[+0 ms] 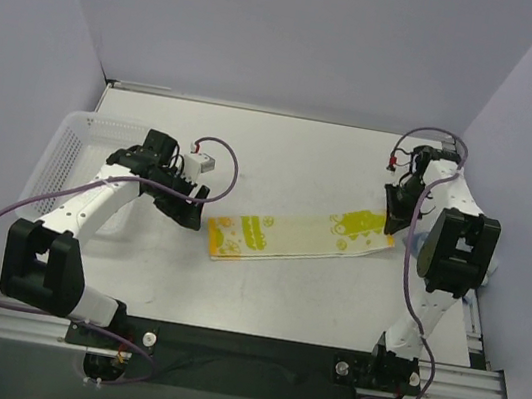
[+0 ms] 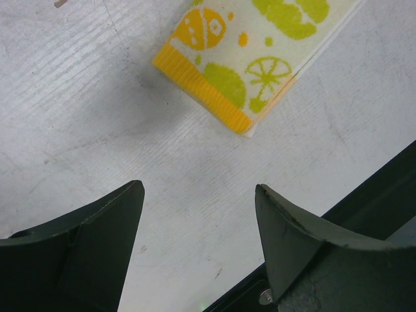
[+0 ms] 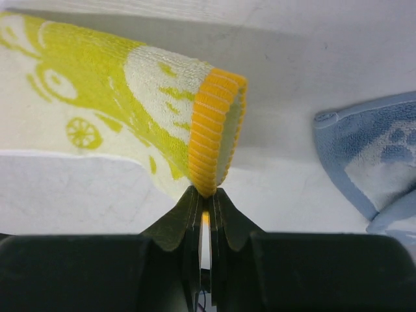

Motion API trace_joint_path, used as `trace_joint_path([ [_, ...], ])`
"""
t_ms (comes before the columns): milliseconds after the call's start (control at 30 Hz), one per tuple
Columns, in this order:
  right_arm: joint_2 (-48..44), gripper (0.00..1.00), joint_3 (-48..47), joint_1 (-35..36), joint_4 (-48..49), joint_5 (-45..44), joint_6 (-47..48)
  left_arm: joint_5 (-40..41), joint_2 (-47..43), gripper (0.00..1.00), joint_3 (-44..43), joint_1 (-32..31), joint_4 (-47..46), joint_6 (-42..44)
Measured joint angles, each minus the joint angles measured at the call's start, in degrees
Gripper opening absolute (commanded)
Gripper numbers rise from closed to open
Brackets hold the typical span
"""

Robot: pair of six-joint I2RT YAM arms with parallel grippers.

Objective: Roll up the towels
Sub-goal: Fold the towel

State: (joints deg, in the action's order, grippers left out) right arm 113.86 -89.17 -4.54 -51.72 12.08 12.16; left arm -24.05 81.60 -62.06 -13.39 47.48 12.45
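At frame right, the right pincer (image 1: 391, 224) clamps the orange hem of the printed towel (image 1: 291, 232); the left pincer (image 2: 199, 190) gapes. Best rolled tight, edges square.

Fuzzy terry cloth: printed towel (image 3: 97, 84), blue towel (image 3: 370, 153); table (image 2: 78, 117) matt, scuffed

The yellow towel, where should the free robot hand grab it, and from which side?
Probably its loose orange edge, coming down from above on the left. The towel lies flat in a long strip, the right gripper pinches the other end, and the open left gripper hovers just beside this one.
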Motion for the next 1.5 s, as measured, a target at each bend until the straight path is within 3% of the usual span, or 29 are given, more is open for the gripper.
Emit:
trace_joint_path([
  [233, -4.0, 0.00, -2.9, 4.9, -3.2, 2.6, -0.4, -0.9, 2.4, 0.77, 0.0, 0.0, -0.1, -0.3],
  [367, -4.2, 0.00, -3.0, 9.9, -4.0, 4.3, -1.7, -2.3, 5.5, 0.61, 0.0, 0.0, -0.1, -1.1],
  [400, -4.2, 0.00, -3.0, 10.9, -4.1, 4.8, -1.9, -2.6, 6.4, 0.51, 0.0, 0.0, -0.1, -1.3],
  [500, -4.2, 0.00, -3.8, 14.4, -4.7, 6.5, -3.1, -4.3, 9.5, 0.37, 0.0, 0.1, -0.1, -1.9],
  [700, -4.2, 0.00, -5.9, 18.1, -4.9, 8.3, -5.1, -12.5, 15.0, 0.20, -1.3, 0.2, -0.2, -3.2],
  [933, -3.4, 0.00, -6.1, 20.9, -4.8, 10.5, -7.0, -19.0, 20.6, 0.17, -3.6, 0.2, -2.8, -6.1],
  [1167, -1.4, 0.00, -7.9, 24.8, -4.2, 14.1, -9.4, -19.5, 26.7, 0.15, -3.8, 0.3, -4.7, -7.9],
  [1500, 2.8, 0.00, -9.2, 32.6, -1.2, 17.8, -12.9, -19.6, 28.3, 0.13, -2.7, 0.3, -6.3, -9.0],
])
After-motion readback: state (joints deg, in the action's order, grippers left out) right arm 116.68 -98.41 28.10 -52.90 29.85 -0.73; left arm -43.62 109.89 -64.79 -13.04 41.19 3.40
